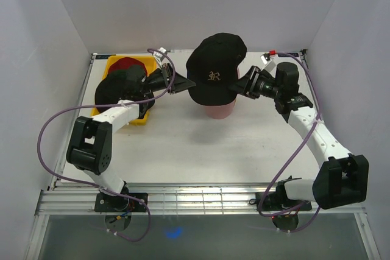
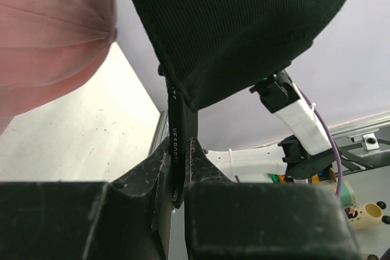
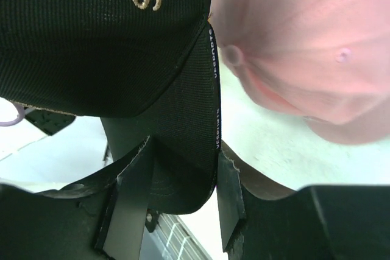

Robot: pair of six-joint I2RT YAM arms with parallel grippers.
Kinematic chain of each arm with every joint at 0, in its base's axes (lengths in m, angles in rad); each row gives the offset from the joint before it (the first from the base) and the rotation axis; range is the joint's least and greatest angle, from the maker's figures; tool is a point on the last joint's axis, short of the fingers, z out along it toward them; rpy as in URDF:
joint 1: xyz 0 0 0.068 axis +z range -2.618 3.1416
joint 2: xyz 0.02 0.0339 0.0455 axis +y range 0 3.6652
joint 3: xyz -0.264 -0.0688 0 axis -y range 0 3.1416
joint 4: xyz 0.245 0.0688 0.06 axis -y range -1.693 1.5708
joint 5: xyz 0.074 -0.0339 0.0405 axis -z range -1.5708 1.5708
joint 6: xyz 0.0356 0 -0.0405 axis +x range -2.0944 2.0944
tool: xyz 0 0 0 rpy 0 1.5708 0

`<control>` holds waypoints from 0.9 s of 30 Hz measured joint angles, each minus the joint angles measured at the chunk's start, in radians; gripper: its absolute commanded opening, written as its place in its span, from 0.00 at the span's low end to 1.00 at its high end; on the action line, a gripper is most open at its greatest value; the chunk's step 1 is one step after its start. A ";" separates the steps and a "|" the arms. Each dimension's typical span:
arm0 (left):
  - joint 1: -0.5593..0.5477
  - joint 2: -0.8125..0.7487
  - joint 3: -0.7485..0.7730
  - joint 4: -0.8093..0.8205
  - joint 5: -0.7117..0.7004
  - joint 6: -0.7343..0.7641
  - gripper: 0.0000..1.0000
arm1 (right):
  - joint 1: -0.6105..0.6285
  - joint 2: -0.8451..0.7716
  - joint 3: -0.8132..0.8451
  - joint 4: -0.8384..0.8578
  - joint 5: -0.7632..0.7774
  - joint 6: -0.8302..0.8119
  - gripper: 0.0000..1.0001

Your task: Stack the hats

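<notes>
**Inspector A:** Black cap (image 1: 216, 68) held over the pink cap (image 1: 219, 111), toward the table's (image 1: 183, 150) far edge, centre. Left claw (image 1: 177, 85) pinched tight on its rim; right claw (image 1: 239, 85) clamped across the opposite edge.

**Inspector B:** Recommendation?

**Inspector A:** Lower both sides level, crown centred over the pink one, release together. Uneven release would likely leave it skewed. Other caps (image 1: 116, 89) lie in the yellow tray (image 1: 113, 60), far left corner.

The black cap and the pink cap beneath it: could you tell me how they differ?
The black cap is clamped by the left gripper and right gripper; the pink cap is gripped by neither. The black cap bears a stitched logo; the pink cap shows none. The black cap covers most of the pink cap. Both are fabric caps.
</notes>
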 measured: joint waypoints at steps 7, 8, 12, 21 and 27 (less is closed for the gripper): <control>-0.002 0.130 0.122 -0.068 -0.011 -0.031 0.00 | -0.003 0.107 0.212 -0.229 0.093 -0.089 0.11; -0.002 0.142 0.154 -0.087 -0.021 -0.048 0.00 | -0.005 0.129 0.264 -0.264 0.101 -0.098 0.11; -0.002 0.151 0.238 -0.145 -0.038 -0.084 0.00 | -0.007 0.158 0.375 -0.329 0.130 -0.120 0.11; -0.004 0.197 0.313 -0.286 -0.031 -0.156 0.00 | -0.007 0.177 0.416 -0.404 0.170 -0.116 0.15; -0.003 0.215 0.411 -0.339 -0.049 -0.259 0.00 | -0.012 0.214 0.550 -0.464 0.185 -0.099 0.29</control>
